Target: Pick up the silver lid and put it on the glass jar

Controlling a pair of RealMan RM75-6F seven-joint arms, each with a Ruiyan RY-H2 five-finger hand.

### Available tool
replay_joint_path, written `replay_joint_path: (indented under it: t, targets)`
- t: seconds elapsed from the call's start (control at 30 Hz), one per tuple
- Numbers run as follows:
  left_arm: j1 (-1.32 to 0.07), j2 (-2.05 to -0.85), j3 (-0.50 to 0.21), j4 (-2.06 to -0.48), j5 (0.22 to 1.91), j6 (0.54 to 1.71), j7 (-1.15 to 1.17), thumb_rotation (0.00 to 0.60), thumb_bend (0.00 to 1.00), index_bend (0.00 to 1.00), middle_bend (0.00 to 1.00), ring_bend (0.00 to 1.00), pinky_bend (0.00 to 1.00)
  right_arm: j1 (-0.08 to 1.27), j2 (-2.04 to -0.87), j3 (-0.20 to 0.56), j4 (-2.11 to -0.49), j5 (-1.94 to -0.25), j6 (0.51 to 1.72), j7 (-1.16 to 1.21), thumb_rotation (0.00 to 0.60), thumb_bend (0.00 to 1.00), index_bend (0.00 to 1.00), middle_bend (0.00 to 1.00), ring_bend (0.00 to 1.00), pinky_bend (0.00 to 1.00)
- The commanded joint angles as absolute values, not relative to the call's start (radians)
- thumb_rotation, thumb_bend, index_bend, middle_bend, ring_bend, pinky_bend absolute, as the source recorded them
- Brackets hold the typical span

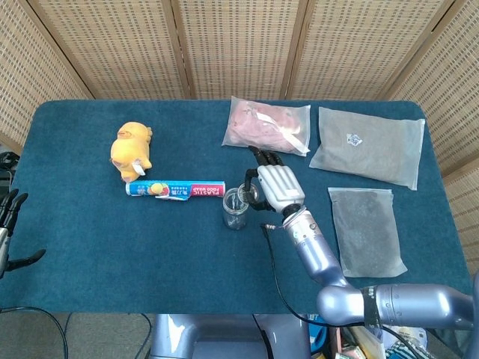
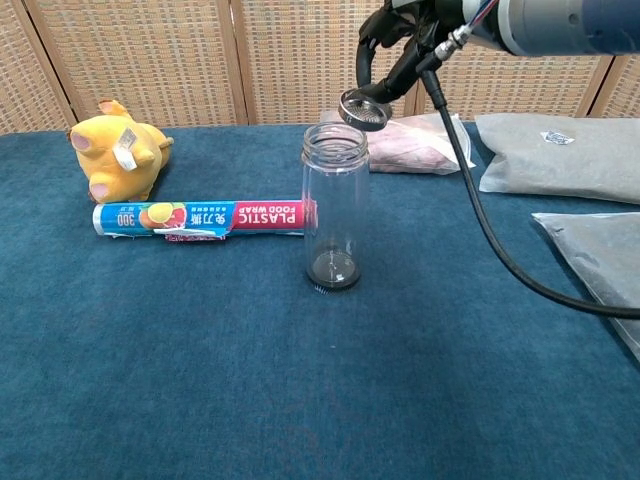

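A: Jar status?
B: glass jar [image 2: 335, 207] upright mid-table, mouth open, nothing visible inside. silver lid [image 2: 363, 109] pinched in right hand [image 1: 274, 186], tilted, just above the rim's right side, not seated.
A: Clearance?
B: plastic wrap box [image 2: 200, 217] lies behind the jar's left, with a gap. Left hand [image 1: 9, 228] at table [image 1: 112, 247] edge, fingers spread, holding nothing.

Silver-grey arm [image 1: 329, 269], white-backed robot hand [image 1: 275, 184] with black fingers [image 1: 263, 158], thin black cable [image 2: 480, 215].
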State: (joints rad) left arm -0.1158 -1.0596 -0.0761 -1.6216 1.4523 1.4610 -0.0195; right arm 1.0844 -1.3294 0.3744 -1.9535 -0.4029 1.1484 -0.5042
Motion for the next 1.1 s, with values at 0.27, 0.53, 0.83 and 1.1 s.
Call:
replay_joint_path:
  t: [0.27,0.53,0.83,1.1]
  targets:
    - [-0.118,-1.057,-0.077,-1.616,1.446,1.453,-0.03,0.6,0.06,0.0,0.0,0.0,0.0,1.094,-1.358,0.367,-1.94,-0.418,1.153,-0.508,0.6,0.72,0.64,0.01,0.0,0.0]
    - [-0.12,-1.056,-0.078,-1.617,1.441,1.448,-0.03,0.6,0.06,0.0,0.0,0.0,0.0,1.104,-1.375,0.37,-1.937,-0.409,1.159,-0.515,0.6,0.72,0.64,0.01,0.0,0.0]
    - [-0.121,-1.056,-0.077,-1.613,1.441,1.447,-0.034,0.6,0.06,0.0,0.0,0.0,0.0,1.117,-1.396,0.373,-1.928,-0.394,1.169,-0.53,0.6,0.72,0.64,0.01,0.0,0.0]
    - [-0.121,-1.053,-0.079,-1.61,1.437,1.446,-0.044,0.6,0.06,0.0,0.0,0.0,0.0,1.133,-1.418,0.372,-1.91,-0.384,1.183,-0.557,0.6,0.72,0.63,0.01,0.0,0.0]
